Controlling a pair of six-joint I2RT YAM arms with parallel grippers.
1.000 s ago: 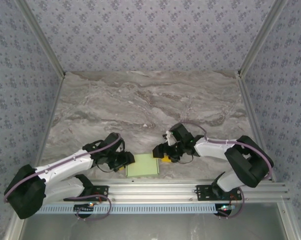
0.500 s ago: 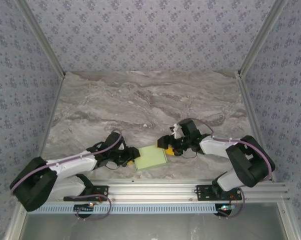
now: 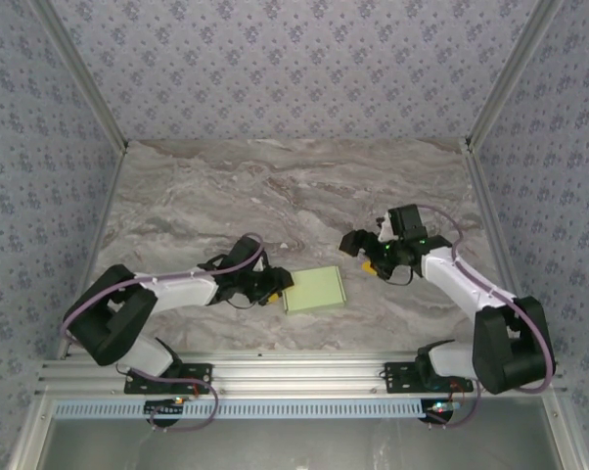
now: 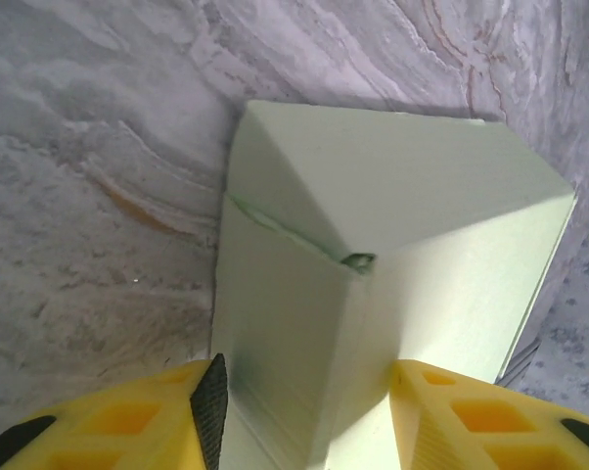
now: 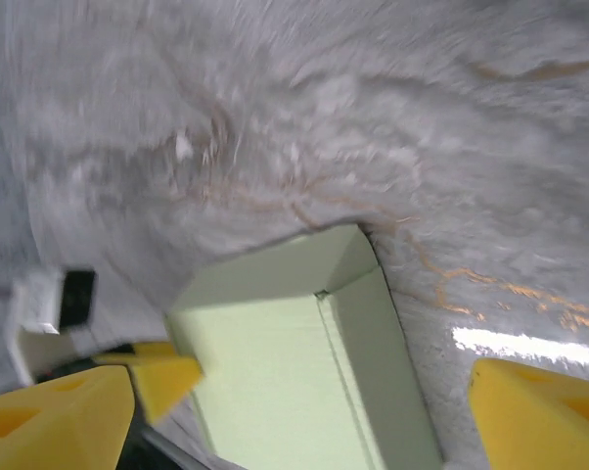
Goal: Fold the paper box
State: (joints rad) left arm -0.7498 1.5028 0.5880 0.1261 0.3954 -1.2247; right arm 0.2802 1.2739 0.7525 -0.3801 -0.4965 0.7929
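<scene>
On the marble bench the paper box is lying near the front edge, apparently folded; the left pincer is gripping it, the right pincer is gaping.

The paper box is pale green. The desk is veined grey marble; the walls, blue-grey flower print.

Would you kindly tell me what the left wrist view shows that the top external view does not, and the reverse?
Left wrist view: up close, a small gap in the seam where the flaps of the paper box meet, and yellow fingers against both sides of its end. Top external view: the right gripper open, apart from the box, above the marble table. Both: the closed box lying flat, one end in the left gripper.
</scene>
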